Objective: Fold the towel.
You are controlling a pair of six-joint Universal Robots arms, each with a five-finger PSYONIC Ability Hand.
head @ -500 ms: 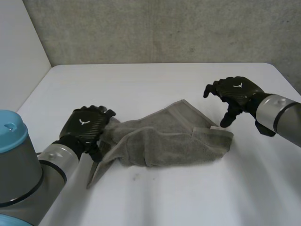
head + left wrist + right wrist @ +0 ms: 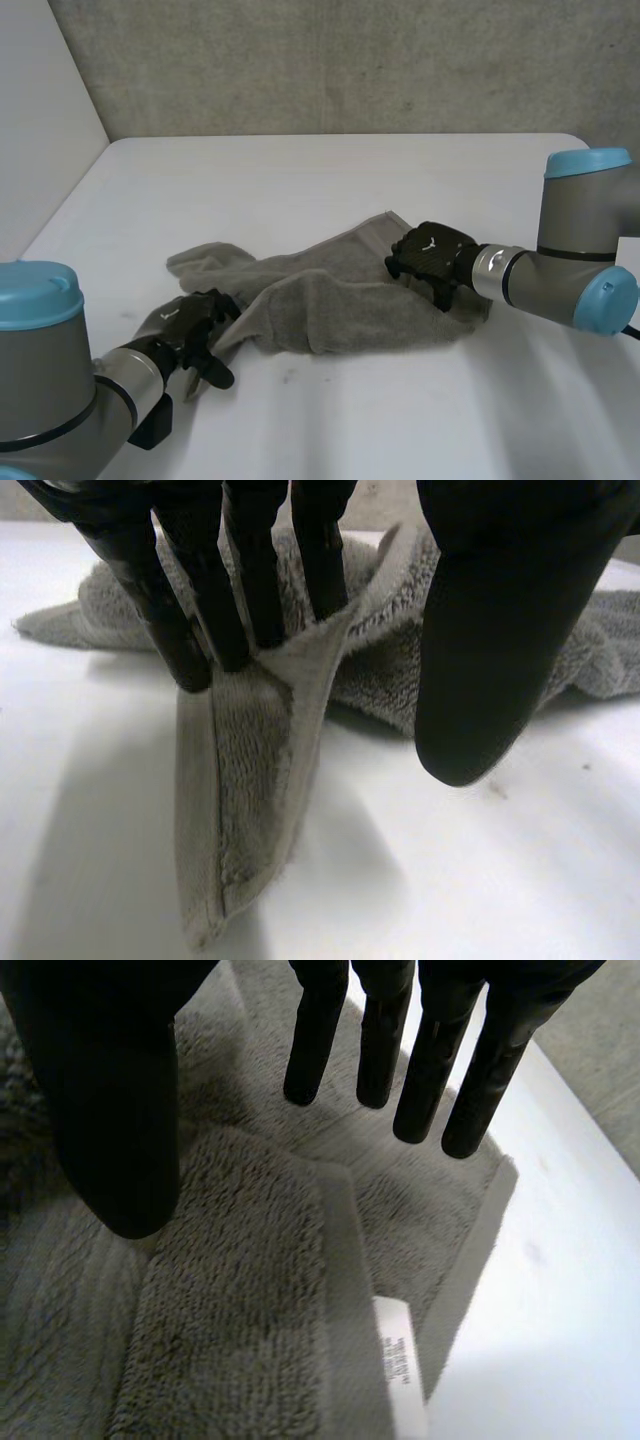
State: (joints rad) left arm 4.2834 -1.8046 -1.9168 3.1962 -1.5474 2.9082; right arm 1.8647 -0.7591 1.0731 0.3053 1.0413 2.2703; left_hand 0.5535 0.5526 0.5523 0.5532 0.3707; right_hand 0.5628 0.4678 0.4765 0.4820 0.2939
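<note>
A crumpled grey towel (image 2: 340, 290) lies in the middle of the white table (image 2: 330, 175). My left hand (image 2: 192, 328) is at its near left corner. In the left wrist view its straight fingers (image 2: 240, 590) rest on a folded corner flap of the towel (image 2: 245, 780), and the thumb stands apart over bare table. My right hand (image 2: 432, 256) is low over the towel's right end. Its fingers (image 2: 315, 1040) are straight and spread above the towel (image 2: 230, 1320), beside a folded hem with a white label (image 2: 398, 1345). Nothing is pinched by either hand.
A grey concrete wall (image 2: 350, 60) runs behind the table. The table's left edge meets a pale side wall (image 2: 40, 120). Bare white table lies in front of the towel and behind it.
My left hand has drawn back toward the near left corner, uncovering the towel's left lobe. My right hand has come down and leftward from the air onto the towel's right end.
</note>
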